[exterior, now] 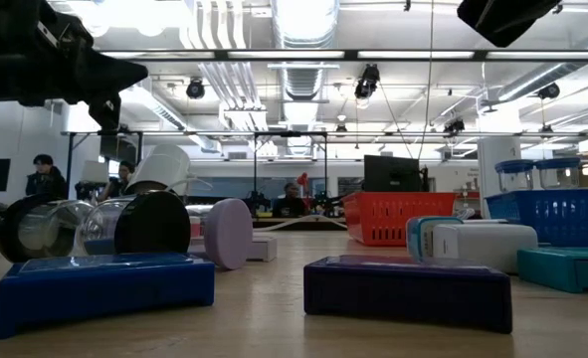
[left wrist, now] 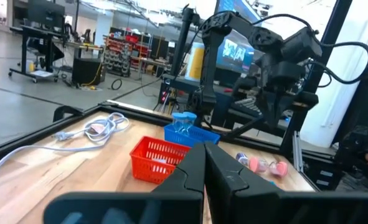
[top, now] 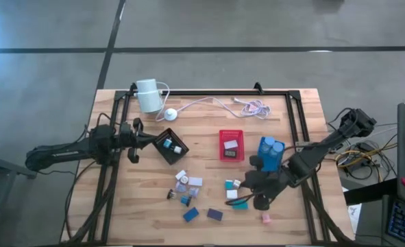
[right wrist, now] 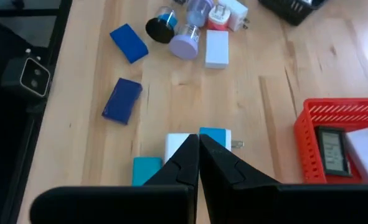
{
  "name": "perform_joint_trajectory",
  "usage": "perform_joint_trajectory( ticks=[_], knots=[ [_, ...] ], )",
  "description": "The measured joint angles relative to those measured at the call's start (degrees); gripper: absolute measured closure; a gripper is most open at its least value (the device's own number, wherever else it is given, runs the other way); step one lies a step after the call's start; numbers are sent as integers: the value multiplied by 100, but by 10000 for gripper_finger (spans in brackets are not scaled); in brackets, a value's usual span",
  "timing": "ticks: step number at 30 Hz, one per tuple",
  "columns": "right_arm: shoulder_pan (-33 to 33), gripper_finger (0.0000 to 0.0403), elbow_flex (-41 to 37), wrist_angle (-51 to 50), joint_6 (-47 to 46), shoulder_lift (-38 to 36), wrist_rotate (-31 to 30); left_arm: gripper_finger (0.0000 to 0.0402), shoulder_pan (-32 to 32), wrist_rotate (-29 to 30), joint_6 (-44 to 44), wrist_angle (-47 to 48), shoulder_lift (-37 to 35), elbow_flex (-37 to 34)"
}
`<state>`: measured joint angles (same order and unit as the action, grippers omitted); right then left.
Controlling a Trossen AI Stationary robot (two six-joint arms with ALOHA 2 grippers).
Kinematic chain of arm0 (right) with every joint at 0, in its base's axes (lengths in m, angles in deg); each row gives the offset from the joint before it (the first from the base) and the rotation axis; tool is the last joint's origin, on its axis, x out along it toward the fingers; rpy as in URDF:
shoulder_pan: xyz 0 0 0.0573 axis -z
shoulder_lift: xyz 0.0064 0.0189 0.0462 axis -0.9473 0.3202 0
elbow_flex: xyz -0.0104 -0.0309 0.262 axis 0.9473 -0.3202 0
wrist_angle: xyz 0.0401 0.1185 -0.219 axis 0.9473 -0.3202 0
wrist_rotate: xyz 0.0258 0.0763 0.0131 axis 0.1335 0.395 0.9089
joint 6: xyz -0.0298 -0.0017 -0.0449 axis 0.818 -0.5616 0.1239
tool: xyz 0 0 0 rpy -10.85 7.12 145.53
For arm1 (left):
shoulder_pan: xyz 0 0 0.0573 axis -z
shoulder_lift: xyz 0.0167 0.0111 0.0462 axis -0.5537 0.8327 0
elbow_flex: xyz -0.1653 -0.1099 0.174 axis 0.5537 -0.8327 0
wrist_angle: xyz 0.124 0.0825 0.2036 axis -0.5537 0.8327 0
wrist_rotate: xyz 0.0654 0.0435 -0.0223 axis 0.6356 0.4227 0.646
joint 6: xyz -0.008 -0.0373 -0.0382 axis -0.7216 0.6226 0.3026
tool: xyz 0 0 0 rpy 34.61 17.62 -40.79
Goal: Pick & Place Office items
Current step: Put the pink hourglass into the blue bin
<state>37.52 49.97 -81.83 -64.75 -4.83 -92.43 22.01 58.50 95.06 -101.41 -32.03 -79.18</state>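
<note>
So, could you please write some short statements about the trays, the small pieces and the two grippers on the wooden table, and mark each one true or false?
1. The small red plastic square tray is empty. False: two pieces lie inside it.
2. The right gripper is shut, above the loose pieces. True.
3. The small black square tray lies beside the left gripper. True.
4. The left gripper's jaws are wide open. False: they are shut.
5. The white cylinder with its cable stands inside the blue square tray. False: it stands apart, near the table's far edge.
</note>
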Motion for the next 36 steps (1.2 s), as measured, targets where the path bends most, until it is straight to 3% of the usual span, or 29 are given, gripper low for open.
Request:
perform_joint_trajectory(
  ticks=[10, 24, 36],
  knots=[
    [2, 385, 365, -21, -82, 569, -25, 396, 0, 16, -127, 4, 2, -23],
    [-186, 247, 826, -781, -669, 1141, 800, 396, 0, 17, -126, 7, 4, -31],
    [-309, 194, 783, -770, -882, 1207, 758, 396, -4, 15, -109, 7, 4, -31]
  ],
)
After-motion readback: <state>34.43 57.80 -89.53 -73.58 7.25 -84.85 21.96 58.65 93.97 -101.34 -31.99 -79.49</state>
